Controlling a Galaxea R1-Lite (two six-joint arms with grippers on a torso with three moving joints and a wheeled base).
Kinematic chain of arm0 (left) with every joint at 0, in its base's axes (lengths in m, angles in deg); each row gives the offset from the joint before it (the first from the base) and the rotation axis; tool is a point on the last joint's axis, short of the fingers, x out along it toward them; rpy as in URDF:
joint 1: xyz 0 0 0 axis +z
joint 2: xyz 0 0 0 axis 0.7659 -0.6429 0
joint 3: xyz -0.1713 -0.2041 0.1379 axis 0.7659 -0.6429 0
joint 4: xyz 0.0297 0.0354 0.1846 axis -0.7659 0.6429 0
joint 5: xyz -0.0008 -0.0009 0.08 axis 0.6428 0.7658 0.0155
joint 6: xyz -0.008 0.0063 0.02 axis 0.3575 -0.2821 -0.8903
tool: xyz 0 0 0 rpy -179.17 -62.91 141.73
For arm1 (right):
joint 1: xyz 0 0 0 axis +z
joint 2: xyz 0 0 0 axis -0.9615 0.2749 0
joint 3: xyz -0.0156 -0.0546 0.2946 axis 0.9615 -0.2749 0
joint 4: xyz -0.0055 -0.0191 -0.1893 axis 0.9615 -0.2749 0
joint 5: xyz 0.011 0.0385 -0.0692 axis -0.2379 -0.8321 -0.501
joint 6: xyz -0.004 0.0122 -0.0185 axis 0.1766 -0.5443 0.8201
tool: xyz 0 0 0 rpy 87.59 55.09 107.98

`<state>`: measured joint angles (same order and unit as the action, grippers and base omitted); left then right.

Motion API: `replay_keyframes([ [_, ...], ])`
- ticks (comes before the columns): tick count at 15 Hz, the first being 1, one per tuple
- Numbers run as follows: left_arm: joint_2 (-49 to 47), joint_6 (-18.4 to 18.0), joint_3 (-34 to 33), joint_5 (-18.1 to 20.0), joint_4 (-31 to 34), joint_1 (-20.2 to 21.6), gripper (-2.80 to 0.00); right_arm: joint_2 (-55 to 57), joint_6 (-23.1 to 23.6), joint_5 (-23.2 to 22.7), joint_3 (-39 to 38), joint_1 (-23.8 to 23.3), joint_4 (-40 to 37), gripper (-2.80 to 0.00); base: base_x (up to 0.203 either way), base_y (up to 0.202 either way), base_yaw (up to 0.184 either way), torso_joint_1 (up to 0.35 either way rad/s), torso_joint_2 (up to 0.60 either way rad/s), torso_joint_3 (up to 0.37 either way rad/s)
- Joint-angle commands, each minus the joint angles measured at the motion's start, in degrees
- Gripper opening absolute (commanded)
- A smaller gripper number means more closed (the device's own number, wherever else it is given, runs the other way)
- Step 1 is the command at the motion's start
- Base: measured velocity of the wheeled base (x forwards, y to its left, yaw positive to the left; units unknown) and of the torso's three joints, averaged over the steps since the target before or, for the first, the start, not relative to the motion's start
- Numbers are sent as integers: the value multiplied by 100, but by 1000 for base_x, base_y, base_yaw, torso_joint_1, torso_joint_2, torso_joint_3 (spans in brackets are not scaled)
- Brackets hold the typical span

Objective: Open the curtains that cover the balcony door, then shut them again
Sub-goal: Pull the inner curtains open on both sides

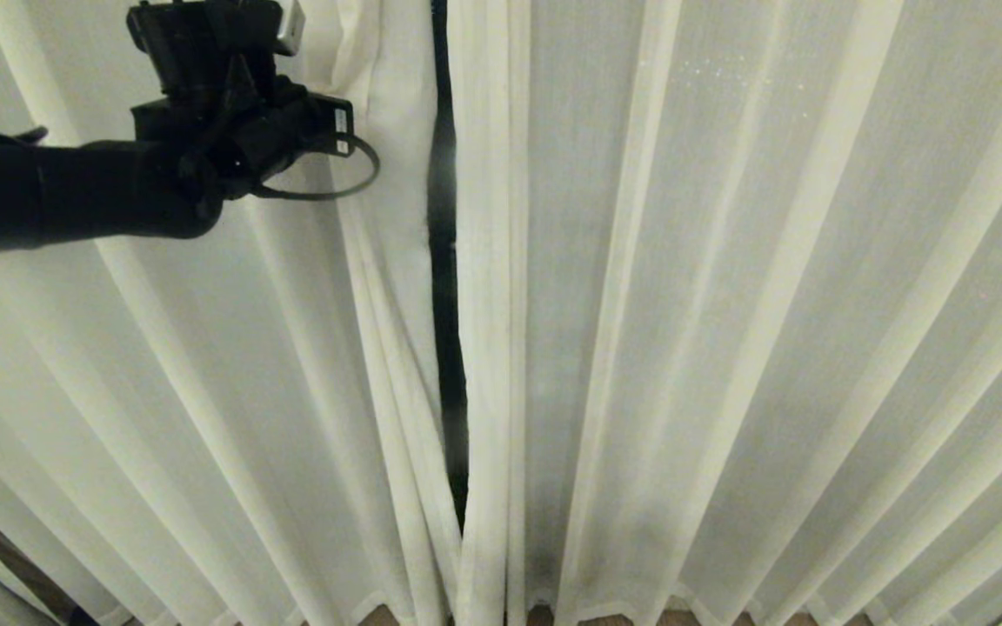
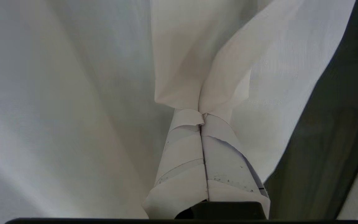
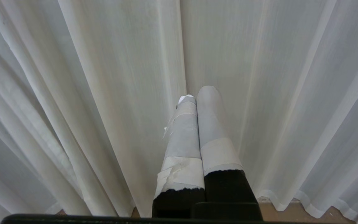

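Observation:
Two cream-white pleated curtains hang side by side, the left panel and the right panel. Between them a narrow dark strip of the balcony door shows. My left arm reaches up to the left panel's inner edge. In the left wrist view my left gripper is shut on a bunched fold of the curtain, with the dark door beside it. My right gripper is shut on nothing and points at the hanging curtain, apart from the fabric.
The wavy hems end just above a brown floor, which also shows under the hem in the right wrist view, floor. A black cable loop hangs from the left wrist in front of the fabric.

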<state>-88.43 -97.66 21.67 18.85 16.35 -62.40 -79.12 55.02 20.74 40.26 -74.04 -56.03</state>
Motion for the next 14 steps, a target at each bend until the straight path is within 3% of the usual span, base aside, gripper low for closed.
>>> replay_keyframes([
  [1, 116, 5, -61, -17, -39, 102, -280, 2, -4, 0, 0, 0, 4, -280, 0, 0, 0, 0, 0, 0],
  [6, 218, 40, -624, -2, -896, 520, -280, 2, -2, 0, 0, 0, 4, -280, 0, 0, 0, 0, 0, 0],
  [9, 343, 68, -962, 28, -974, 727, -280, 2, -2, 0, 0, 0, 4, -280, 0, 0, 0, 0, 0, 0],
  [14, 337, 233, -985, 14, -969, 828, -280, 2, -2, 0, 0, 0, 4, -280, 0, 0, 0, 0, 0, 0],
])
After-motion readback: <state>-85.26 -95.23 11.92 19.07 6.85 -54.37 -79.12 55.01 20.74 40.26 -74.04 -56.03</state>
